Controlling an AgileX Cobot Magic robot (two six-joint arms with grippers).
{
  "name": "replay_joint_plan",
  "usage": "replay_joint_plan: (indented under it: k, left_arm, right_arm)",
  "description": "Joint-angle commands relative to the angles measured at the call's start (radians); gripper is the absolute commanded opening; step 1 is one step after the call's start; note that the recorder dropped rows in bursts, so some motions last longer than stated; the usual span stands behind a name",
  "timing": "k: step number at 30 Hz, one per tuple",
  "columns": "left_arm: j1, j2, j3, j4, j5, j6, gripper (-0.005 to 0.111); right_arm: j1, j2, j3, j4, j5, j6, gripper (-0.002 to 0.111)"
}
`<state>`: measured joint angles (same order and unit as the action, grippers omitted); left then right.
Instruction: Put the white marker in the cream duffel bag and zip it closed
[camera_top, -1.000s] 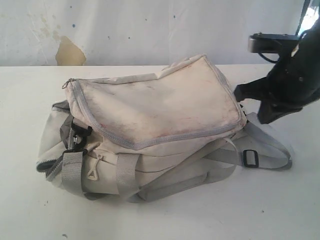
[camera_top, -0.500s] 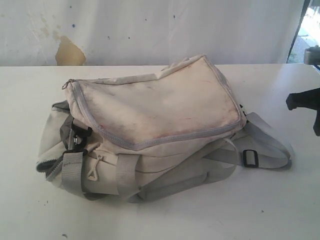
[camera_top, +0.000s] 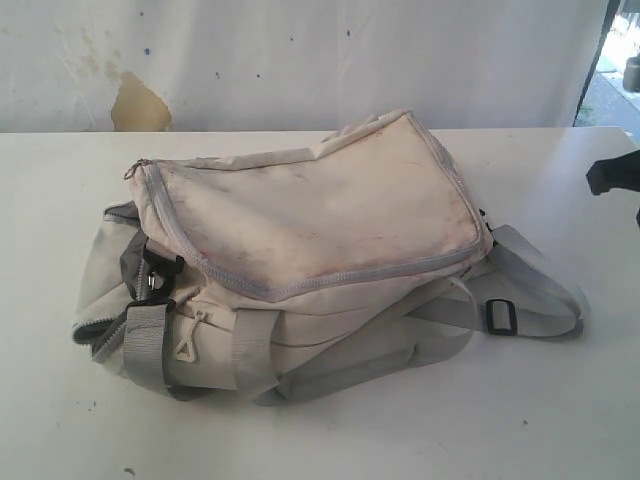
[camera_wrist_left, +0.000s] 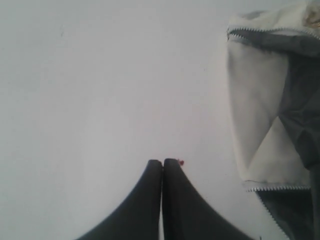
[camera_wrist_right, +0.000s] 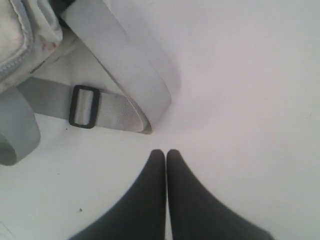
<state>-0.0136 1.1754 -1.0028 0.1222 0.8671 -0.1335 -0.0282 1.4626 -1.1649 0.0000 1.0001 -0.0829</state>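
The cream duffel bag (camera_top: 310, 215) lies across the middle of the white bench (camera_top: 320, 440), with its dirt-smudged top panel facing up. The grey zipper (camera_top: 300, 283) edging that panel looks closed along the side that shows. At the bag's left end a second zipper gapes. The left wrist view shows its parted teeth (camera_wrist_left: 260, 187) and the dark grey lining (camera_wrist_left: 300, 125) behind them. A black buckle (camera_top: 150, 275) sits at that same end, above a grey webbing strap (camera_top: 145, 350) that wraps the bag. On the right, a grey shoulder strap (camera_top: 540, 290) spills off the bag in a loop onto the bench, carrying 1 black slider (camera_top: 500, 317).

The left pincer (camera_wrist_left: 162, 162) is clenched, its 2 fingers pressed flat together and holding nothing. It hangs over bare bench near the bag's gaping end but apart from it. A tiny red speck (camera_wrist_left: 181, 162) lies on the bench just beside its tips.

The right pincer (camera_wrist_right: 165, 151) is likewise clenched and empty. It is near the end of the strap loop without touching it, and the loop lies between it and the bag's body.

Where the white marker is cannot be told from these views.

Behind the bench stands a white wall (camera_top: 320, 60) with a tan patch (camera_top: 138, 105).
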Motion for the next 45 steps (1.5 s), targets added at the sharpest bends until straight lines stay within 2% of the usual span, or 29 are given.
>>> replay_joint_plan:
  k: [1,8,12,18,27,35,39,42,45]
  left_arm:
    - [0.001,-0.117,0.063,0.014,-0.088,0.009,0.0]
    - [0.001,-0.281,0.119,0.014,-0.142,0.021,0.0]
    - [0.001,-0.372,0.152,0.014,-0.169,0.021,0.0]
    - [0.001,-0.539,0.22,0.014,-0.225,0.021,0.0]
    - [0.001,-0.768,0.294,0.01,-0.257,0.021,0.0]
    - [0.001,-0.96,0.318,0.008,-0.225,0.038,0.0]
    - [0.001,-1.091,0.354,0.008,-0.184,0.043,0.0]
    - [0.001,-1.175,0.355,0.008,-0.115,0.043,0.0]
    - [0.001,-1.175,0.349,0.008,-0.058,0.043,0.0]
  right_arm:
    - [-0.002,-0.074,0.003,0.0,-0.012,-0.017,0.0]
    - [-0.002,-0.184,0.008,0.0,-0.022,-0.027,0.0]
    - [-0.002,-0.276,0.067,0.0,-0.071,-0.027,0.0]
    - [-0.002,-0.449,0.155,0.006,-0.149,-0.037,0.0]
    - [-0.002,-0.771,0.227,0.01,-0.173,-0.048,0.0]
    - [0.0,-1.081,0.309,0.008,-0.173,-0.048,0.0]
    - [0.042,-1.22,0.387,0.0,-0.121,-0.084,0.0]
    - [0.059,-1.327,0.439,-0.005,-0.076,-0.096,0.0]
    - [0.059,-1.424,0.489,-0.008,-0.088,-0.096,0.0]
